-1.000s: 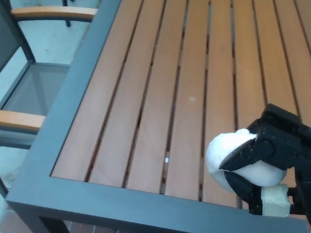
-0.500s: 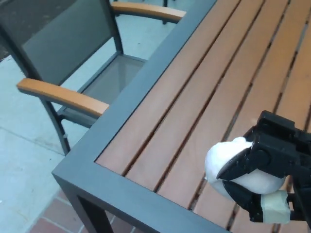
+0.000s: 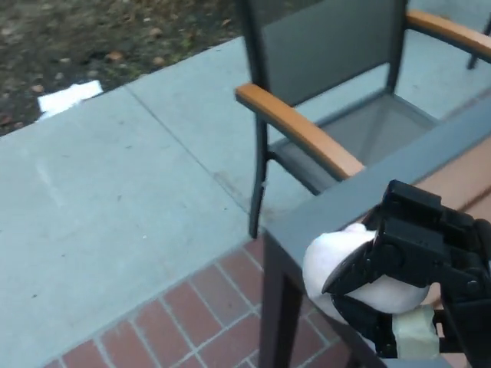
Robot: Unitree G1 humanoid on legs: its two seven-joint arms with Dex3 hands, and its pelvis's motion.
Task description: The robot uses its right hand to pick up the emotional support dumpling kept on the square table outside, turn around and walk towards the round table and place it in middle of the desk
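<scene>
Only the corner of the grey-framed, brown wooden-slat desk (image 3: 399, 172) shows at lower right. It stands on red brick paving (image 3: 192, 322), which borders a pale concrete floor (image 3: 115, 184).

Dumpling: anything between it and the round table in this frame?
Cannot judge fully: the round table is not in view. The dumpling is held in the right hand, over the corner of the square table. A chair stands beside that corner; the concrete and brick paving to the robot's left shows no obstacles.
</scene>
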